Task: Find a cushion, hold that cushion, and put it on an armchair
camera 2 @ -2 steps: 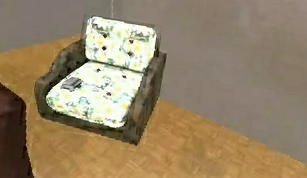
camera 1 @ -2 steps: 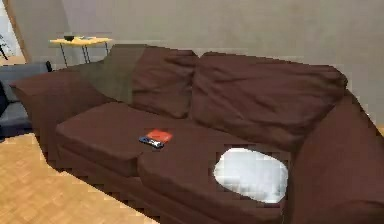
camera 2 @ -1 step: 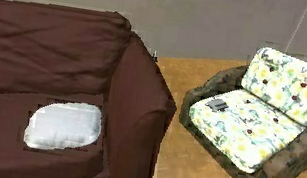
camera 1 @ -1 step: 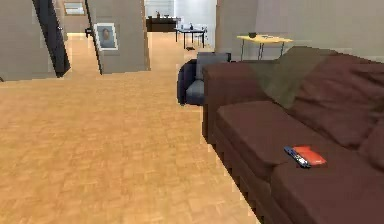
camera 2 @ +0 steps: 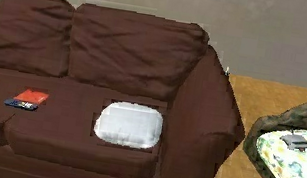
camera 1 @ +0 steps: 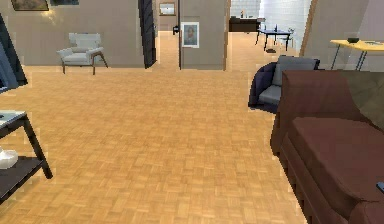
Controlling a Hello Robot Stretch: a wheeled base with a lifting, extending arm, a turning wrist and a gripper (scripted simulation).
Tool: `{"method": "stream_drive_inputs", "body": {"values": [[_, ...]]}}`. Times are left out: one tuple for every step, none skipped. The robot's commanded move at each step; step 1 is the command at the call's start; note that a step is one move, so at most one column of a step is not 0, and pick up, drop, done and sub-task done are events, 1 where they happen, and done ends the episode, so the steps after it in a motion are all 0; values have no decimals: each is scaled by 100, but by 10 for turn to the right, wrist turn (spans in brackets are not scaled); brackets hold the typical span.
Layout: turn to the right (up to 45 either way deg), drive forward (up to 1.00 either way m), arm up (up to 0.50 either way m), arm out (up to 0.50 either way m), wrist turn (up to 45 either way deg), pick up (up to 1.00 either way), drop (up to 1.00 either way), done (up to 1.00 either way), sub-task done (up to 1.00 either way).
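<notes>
A pale grey-white cushion [camera 2: 130, 125] lies on the right seat of a dark brown sofa [camera 2: 127, 53] in the arm side view. The same sofa [camera 1: 335, 135] fills the forward view's right side. A dark blue armchair [camera 1: 275, 82] with a grey cushion on it stands beyond the sofa's far end. A light grey armchair [camera 1: 84, 50] stands far off by the back wall at the forward view's left.
A small red and blue flat object [camera 2: 26, 100] lies on the sofa's left seat. A floral-patterned seat [camera 2: 303, 160] with a dark small object on it stands at the arm side view's right. A dark shelf table [camera 1: 15, 150] is at the forward view's left. Wooden floor [camera 1: 150, 130] lies open ahead.
</notes>
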Motion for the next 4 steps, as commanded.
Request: {"method": "stream_drive_inputs", "body": {"values": [[0, 0, 50, 0, 0, 0, 0, 0, 0], [0, 0, 20, 0, 0, 0, 0, 0, 0], [0, 0, 0, 50, 0, 0, 0, 0, 0], [0, 0, 0, 0, 450, 0, 0, 0, 0]]}}
